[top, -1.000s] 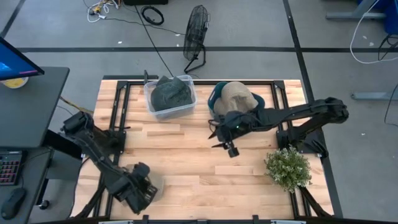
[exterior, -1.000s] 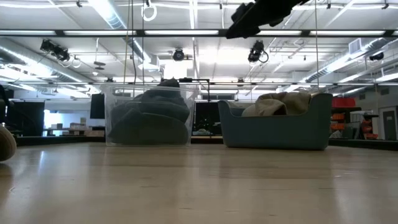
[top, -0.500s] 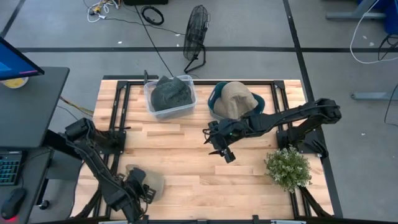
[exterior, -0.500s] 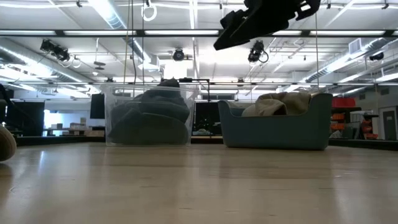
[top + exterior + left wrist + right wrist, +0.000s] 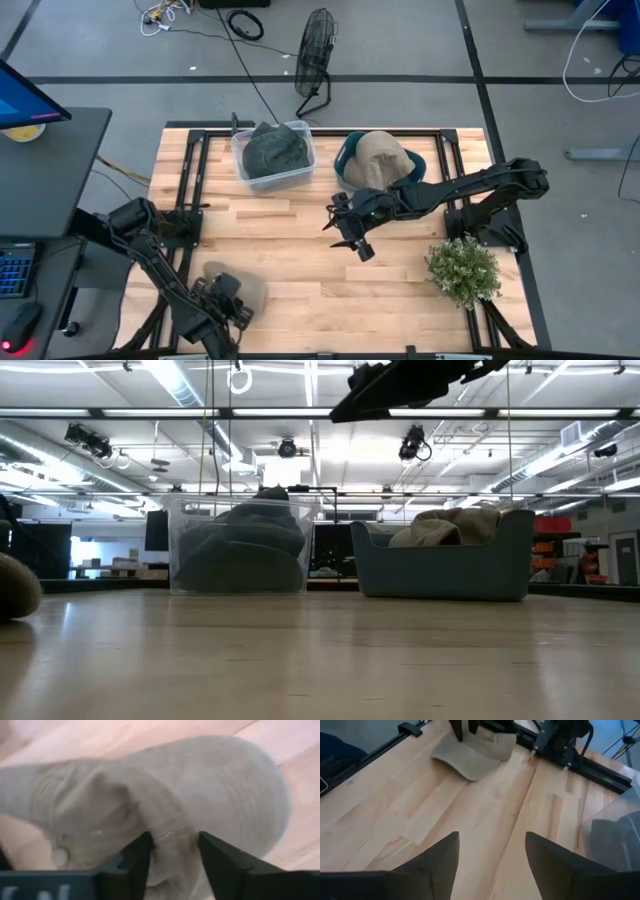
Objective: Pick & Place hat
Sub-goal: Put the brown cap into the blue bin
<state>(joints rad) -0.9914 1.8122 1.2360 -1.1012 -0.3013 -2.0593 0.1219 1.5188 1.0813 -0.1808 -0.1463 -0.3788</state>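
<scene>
The left gripper point(image 5: 172, 847) sits low at the table's near-left corner, its fingers point(image 5: 135, 857) closing on a fold of the tan hat point(image 5: 243, 290), which lies flat on the wood directly beneath it. Well apart, the right gripper point(image 5: 350, 238) hangs mid-table, jaws spread wide and empty, a teal bin point(image 5: 425, 163) of tan hats just behind it and a clear bin point(image 5: 275, 155) beside that.

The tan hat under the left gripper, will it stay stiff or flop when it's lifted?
Probably floppy: the tan hat is soft cloth, bunched into a fold between the left gripper fingers. Its brim looks likely to keep its shape. It seems light, and unlikely to roll.
</scene>
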